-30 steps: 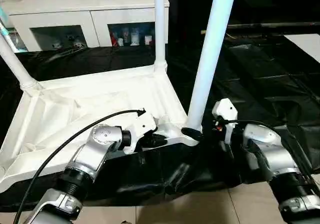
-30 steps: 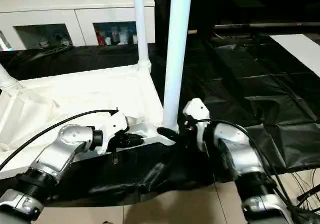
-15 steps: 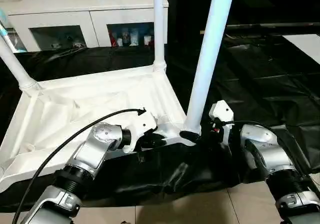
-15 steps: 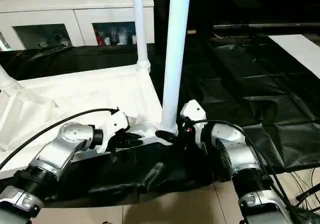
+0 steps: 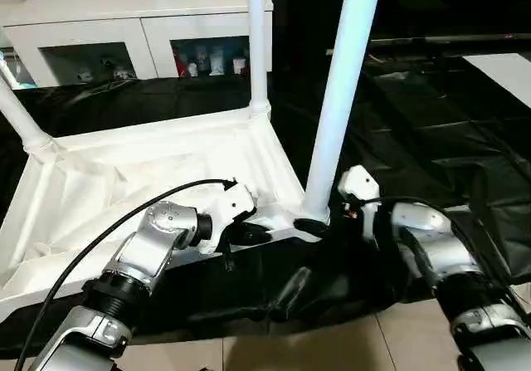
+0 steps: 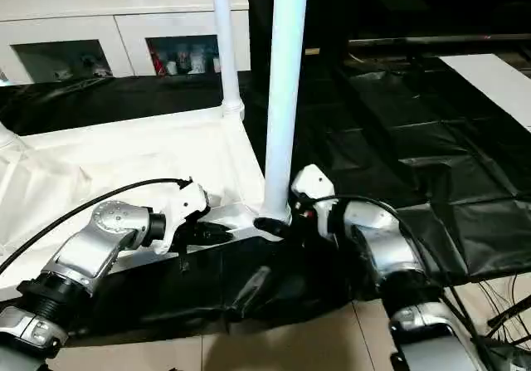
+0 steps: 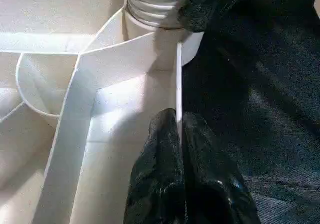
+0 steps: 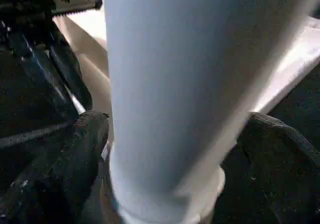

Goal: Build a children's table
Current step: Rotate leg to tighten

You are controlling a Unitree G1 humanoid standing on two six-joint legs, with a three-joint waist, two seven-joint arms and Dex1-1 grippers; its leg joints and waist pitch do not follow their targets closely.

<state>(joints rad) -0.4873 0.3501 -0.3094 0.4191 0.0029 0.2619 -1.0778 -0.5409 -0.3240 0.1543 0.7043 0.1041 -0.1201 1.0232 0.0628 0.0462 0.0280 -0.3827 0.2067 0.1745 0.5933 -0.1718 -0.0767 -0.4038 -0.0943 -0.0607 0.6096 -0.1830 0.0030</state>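
Observation:
The children's table lies upside down on the black drape, its white ribbed top (image 5: 149, 172) facing up. Three white legs stand in corner sockets: a near leg (image 5: 340, 97), a far leg (image 5: 257, 39) and a far left leg (image 5: 21, 118). My left gripper (image 5: 253, 234) is shut on the top's thin near rim (image 7: 179, 73), one black finger on each side, close to the near leg's socket. My right gripper (image 5: 319, 222) is open and straddles the base of the near leg (image 8: 170, 83), with a finger (image 8: 80, 149) on either side.
A white cabinet (image 5: 141, 6) with glass doors stands behind the work table. The black drape (image 5: 431, 122) spreads right of the table top and hangs over the front edge above tiled floor (image 5: 332, 346). A black cable (image 5: 124, 222) arcs over my left forearm.
The whole view has shifted a little. My right gripper has edged slightly closer around the near leg's base. My left gripper stays pinched on the rim.

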